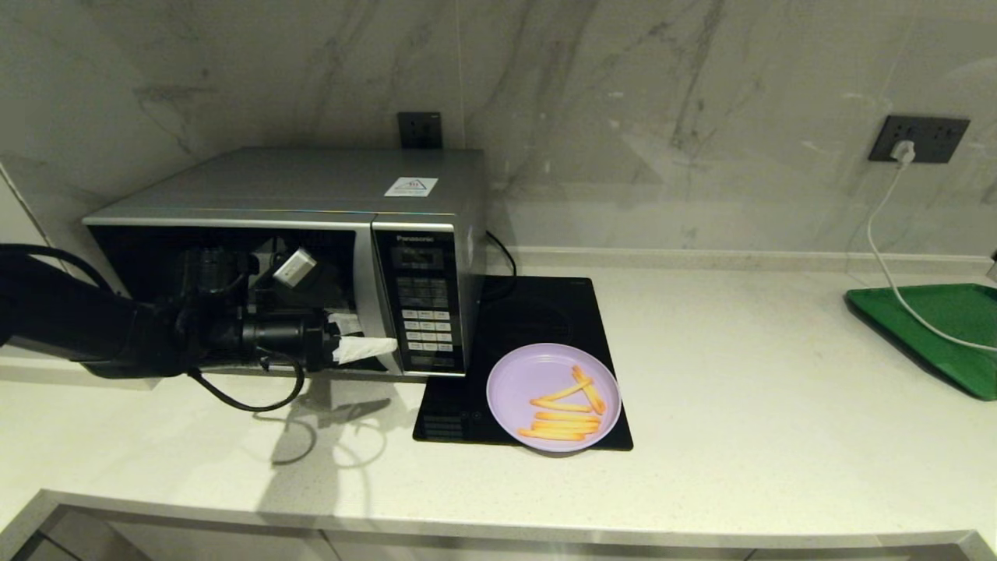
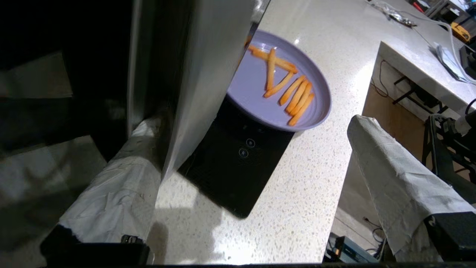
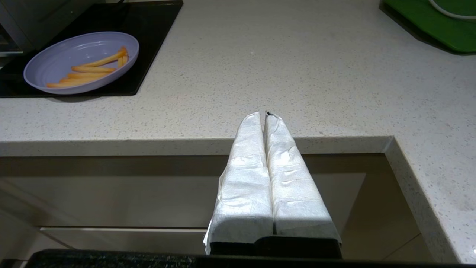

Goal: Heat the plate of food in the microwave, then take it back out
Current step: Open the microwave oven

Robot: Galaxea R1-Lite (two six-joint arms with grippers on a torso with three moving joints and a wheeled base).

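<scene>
Resting fries (image 1: 567, 409) on lilac plate (image 1: 514, 382)

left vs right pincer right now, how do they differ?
The left pincer is at the microwave front, near the door's edge by the button panel; the right pincer hangs off the counter edge, touching nothing. The left one's fingers are spread wide; the right one's are pressed together. Both have white-wrapped fingers, and neither holds the plate of food.
</scene>
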